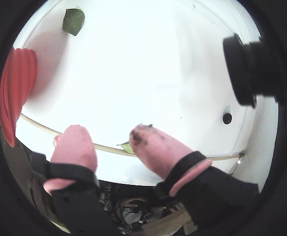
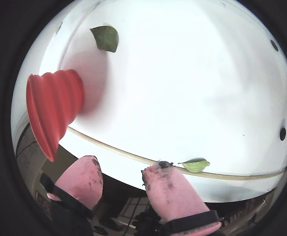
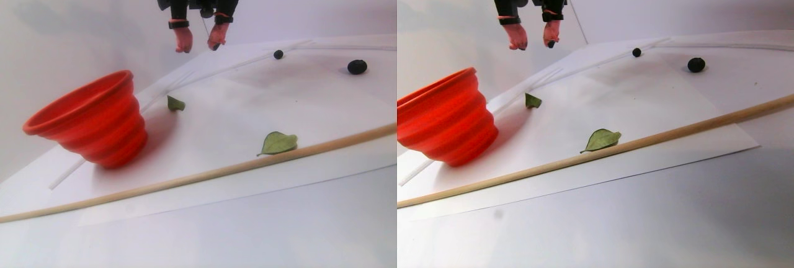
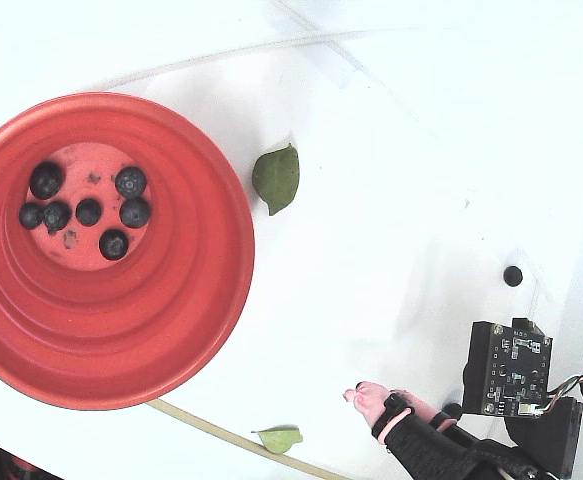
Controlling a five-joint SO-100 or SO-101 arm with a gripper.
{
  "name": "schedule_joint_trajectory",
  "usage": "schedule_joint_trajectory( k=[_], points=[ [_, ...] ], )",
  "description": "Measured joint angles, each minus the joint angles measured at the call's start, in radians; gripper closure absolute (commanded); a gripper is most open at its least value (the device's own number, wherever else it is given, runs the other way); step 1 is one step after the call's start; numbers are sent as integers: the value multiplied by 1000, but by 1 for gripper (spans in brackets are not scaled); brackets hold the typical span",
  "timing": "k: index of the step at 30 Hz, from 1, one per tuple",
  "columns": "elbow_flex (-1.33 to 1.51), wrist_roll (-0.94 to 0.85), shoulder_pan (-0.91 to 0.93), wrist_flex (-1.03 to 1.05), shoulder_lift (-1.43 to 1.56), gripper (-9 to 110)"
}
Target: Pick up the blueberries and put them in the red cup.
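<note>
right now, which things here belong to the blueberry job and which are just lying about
Job:
- small dark round blueberries inside the cup, two more loose
- big ribbed red-orange plastic cup
- pink-tipped pincer, open and empty

Lying about:
- two green leaves
- long thin wooden stick

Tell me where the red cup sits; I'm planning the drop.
In the fixed view the red cup fills the left side, holding blueberries, a green leaf just right of its rim.
</note>
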Motion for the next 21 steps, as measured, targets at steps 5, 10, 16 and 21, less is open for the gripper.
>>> schedule_joint_trajectory(
  k=[5, 10, 16, 21],
  points=[
    [-23, -32, 63, -9, 0, 86],
    [-40, -55, 120, -40, 0, 86],
    [-48, -75, 170, -74, 0, 86],
    [-63, -97, 202, -114, -32, 86]
  ],
)
